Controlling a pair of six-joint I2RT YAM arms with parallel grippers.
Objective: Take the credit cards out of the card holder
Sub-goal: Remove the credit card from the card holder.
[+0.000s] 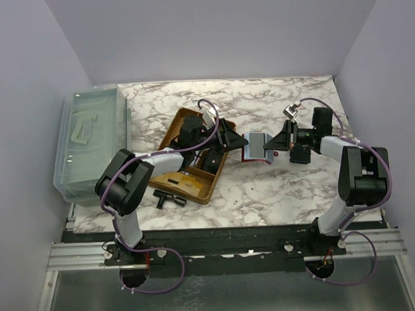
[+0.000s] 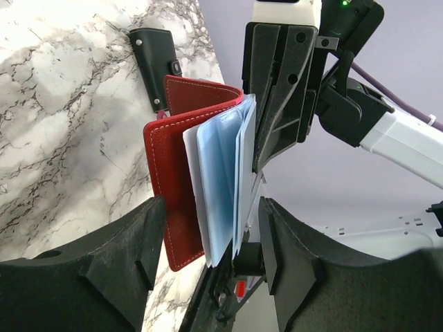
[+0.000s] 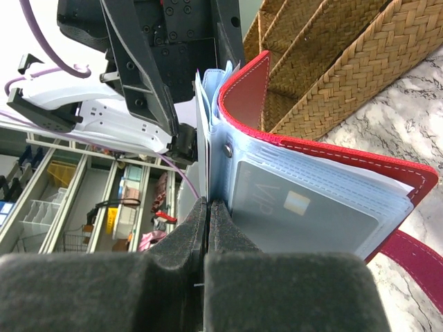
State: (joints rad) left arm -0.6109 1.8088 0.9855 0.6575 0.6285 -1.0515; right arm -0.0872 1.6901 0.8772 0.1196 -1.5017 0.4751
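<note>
— What did we find at mid-table?
— The right gripper was clamped tight on a clear sleeve of the red card holder. The left gripper stood part-open astride its pages. The wicker tray lay just left.

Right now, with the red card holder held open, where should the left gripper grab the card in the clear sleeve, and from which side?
Probably the card's edge nearest the left gripper, coming in from that side. The right gripper is shut on the card holder's opposite side, and the sleeves face the left gripper's open jaws edge-on. The sleeve's mouth isn't visible.
</note>
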